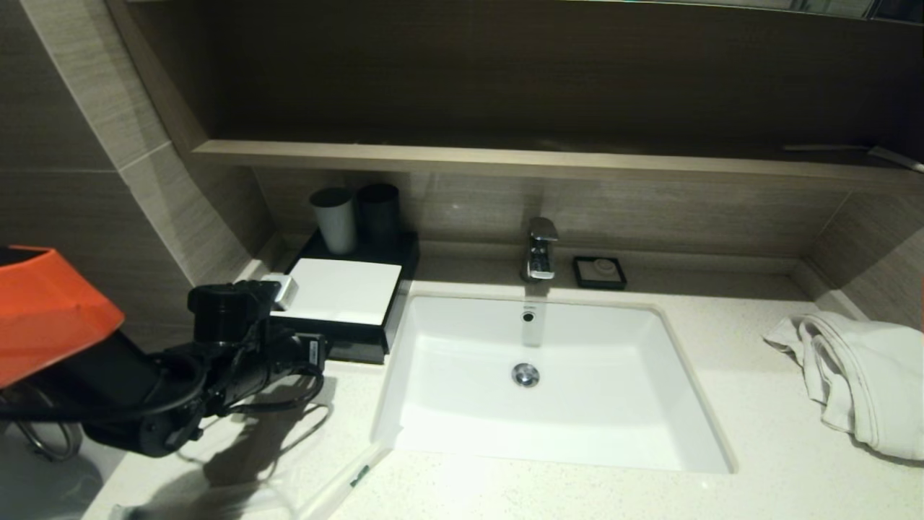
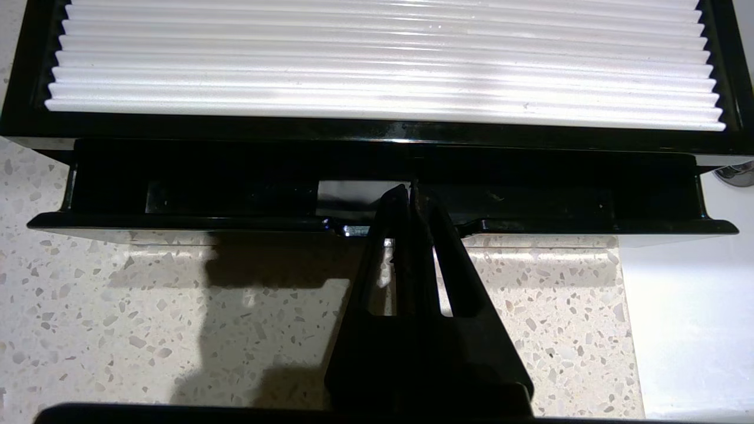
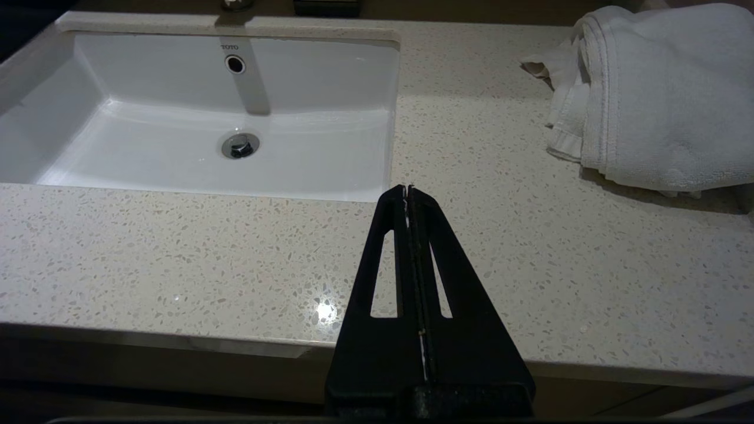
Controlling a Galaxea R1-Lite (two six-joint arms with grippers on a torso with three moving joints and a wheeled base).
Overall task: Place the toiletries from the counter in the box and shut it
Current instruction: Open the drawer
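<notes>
With its jaws pressed together at the drawer (image 2: 377,203) of the box (image 1: 339,292), the left gripper (image 2: 410,187) is poised; the sachet (image 1: 346,480) at six o'clock, judged light and slippery, is best pinched mid-length, while the right gripper (image 3: 408,188) idles, jaws closed.

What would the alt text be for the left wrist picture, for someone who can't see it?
The left gripper, jaws shut, reaches into the slightly open front drawer of the black box, whose ribbed white top panel fills the upper part. Speckled counter lies beneath.
</notes>
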